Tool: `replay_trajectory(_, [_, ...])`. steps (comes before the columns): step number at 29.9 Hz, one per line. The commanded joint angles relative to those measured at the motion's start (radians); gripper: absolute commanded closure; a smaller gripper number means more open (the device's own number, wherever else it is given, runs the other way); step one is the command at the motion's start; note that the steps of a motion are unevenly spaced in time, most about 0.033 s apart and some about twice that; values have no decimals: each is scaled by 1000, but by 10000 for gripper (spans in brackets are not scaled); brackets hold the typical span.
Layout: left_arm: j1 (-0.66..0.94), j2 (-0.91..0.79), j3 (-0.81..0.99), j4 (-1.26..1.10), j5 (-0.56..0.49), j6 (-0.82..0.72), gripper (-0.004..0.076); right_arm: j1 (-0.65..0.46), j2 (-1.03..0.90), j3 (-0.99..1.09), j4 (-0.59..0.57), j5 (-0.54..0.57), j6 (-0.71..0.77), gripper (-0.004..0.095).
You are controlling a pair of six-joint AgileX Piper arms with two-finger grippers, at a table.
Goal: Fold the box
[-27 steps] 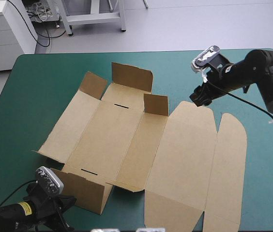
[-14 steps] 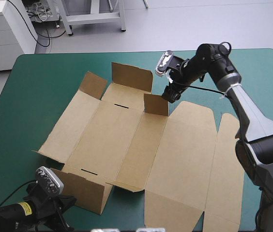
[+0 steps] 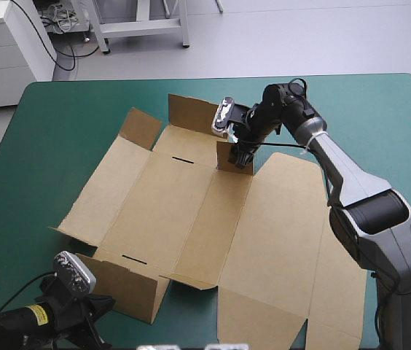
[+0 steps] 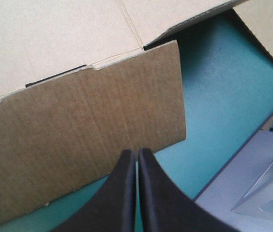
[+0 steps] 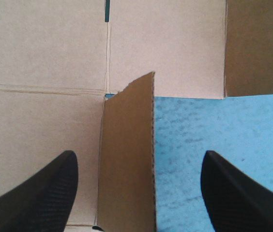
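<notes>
**Item: box** [image 3: 154, 211], brown board, one cut sheet. It lay mostly flat across the middle of the teal-green table [image 3: 52, 124], with its lid panels spread toward the right edge. Short flaps stood raised along the far and near sides. No wall was tucked yet.

**Item: right gripper** [image 3: 240, 159]. Earlier it hung clear of the board, beyond the far corner of the lid panels. It had since swung leftward over the sheet and arrived at the small upright far flap [image 3: 224, 165]. Its black fingers were spread wide, and the flap's edge rose between them. Whether either finger touched the board could not be told.

**Item: left gripper** [image 4: 137, 155]. It was unmoved at the near left corner of the box. Its fingers were pressed together into a single point and held nothing. They sat just beside the raised near flap [image 4: 88, 130].

**Remarks.** The box lay as it had before; only the right arm had shifted. Its arrival astride the far flap suggested that this flap would be the next part pinched or turned. The folding appeared barely begun.
</notes>
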Motion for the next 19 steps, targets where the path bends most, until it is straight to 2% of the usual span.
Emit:
replay_trajectory(1, [-3, 5, -25, -36, -40, -4, 731, -1, -36, -36, 18, -32, -24, 249])
replay_trajectory(6, [-3, 5, -25, -36, -40, -4, 731, -1, -6, -38, 20, -32, -24, 252])
replay_trajectory(10, [-3, 5, -25, -36, -40, -4, 731, 1, -5, -38, 31, -32, -37, 342])
replay_trajectory(13, [-3, 5, -25, -36, -40, -4, 731, 1, -5, -40, 42, -36, -39, 501])
replay_trajectory(18, [-3, 5, -25, -36, -40, -4, 731, 3, -5, -40, 46, -40, -51, 899])
replay_trajectory(19, [-3, 5, -25, -36, -40, -4, 731, 3, -5, -40, 46, -40, -51, 926])
